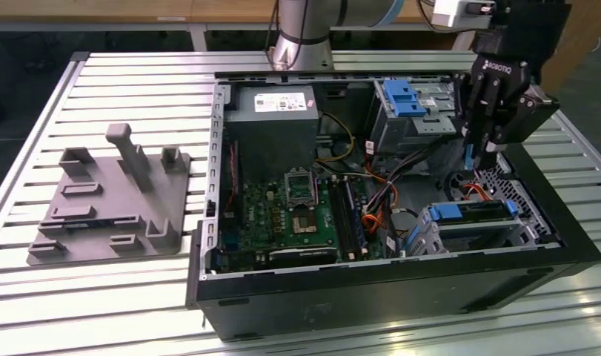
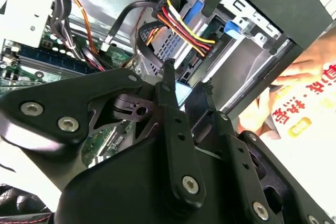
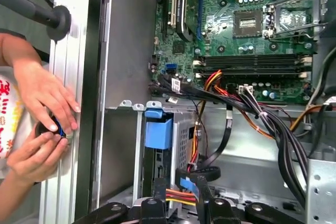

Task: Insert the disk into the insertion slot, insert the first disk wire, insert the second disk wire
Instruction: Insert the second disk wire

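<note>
The pincer, lowered into an open computer case, is clamped on the blue plug of a disk wire, which shows between its two black fingers in both wrist views. A red, yellow and black wire bundle runs just beside the plug. Directly below the pincer in the exterior view, the disk sits inside the insertion slot, its blue carrier tab pointing toward the motherboard. The slot is the perforated silver cage at the case's corner on the exterior view's right. A larger metal bay with a blue latch stands behind it, near the arm's base. Outside the case wall, a person's two hands hold a small blue item at the edge of the slatted worktop. A grey moulded fixture rests on the worktop, on the exterior view's left.
</note>
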`<state>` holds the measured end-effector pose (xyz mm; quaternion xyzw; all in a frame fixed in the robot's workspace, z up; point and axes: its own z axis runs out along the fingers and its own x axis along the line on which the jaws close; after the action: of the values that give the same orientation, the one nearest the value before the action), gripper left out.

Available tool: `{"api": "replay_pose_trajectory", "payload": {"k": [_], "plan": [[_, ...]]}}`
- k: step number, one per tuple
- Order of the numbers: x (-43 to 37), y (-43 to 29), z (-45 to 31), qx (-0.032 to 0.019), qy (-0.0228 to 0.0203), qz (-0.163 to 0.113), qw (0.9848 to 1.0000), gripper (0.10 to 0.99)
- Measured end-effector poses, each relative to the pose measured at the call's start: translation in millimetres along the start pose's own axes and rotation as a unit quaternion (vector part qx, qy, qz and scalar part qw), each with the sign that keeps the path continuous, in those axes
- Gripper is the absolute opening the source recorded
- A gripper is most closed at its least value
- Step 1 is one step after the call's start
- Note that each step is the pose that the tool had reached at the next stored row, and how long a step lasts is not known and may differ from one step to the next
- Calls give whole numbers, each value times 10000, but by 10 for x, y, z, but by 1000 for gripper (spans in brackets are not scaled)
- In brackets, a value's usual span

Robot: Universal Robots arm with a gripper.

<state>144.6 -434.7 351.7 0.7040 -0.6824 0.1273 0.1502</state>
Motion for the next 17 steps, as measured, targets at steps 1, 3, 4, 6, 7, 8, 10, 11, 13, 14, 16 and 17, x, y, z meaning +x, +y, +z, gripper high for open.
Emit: {"api": "replay_pose_trajectory", "payload": {"k": [1, 3, 4, 6, 7, 8, 10, 11, 13, 14, 16, 17], "plan": [[-4, 3, 10, -1, 29, 1, 10000, 361], [-13, 8, 30, -3, 79, 2, 10000, 361], [-18, 14, 42, -4, 96, 3, 10000, 361], [-27, 28, 61, -5, 135, 4, 9999, 361], [-32, 39, 70, -7, 158, 6, 9999, 361], [-35, 49, 77, -8, 178, 9, 9998, 361], [-37, 59, 82, -10, 200, 11, 9998, 361], [-37, 59, 83, -10, 202, 10, 9998, 361], [-37, 59, 83, -10, 202, 10, 9998, 361], [-39, 61, 86, -10, 202, 11, 9998, 361], [-44, 63, 100, -10, 204, 32, 9998, 361], [-48, 64, 110, -14, 204, 64, 9998, 361]]}}
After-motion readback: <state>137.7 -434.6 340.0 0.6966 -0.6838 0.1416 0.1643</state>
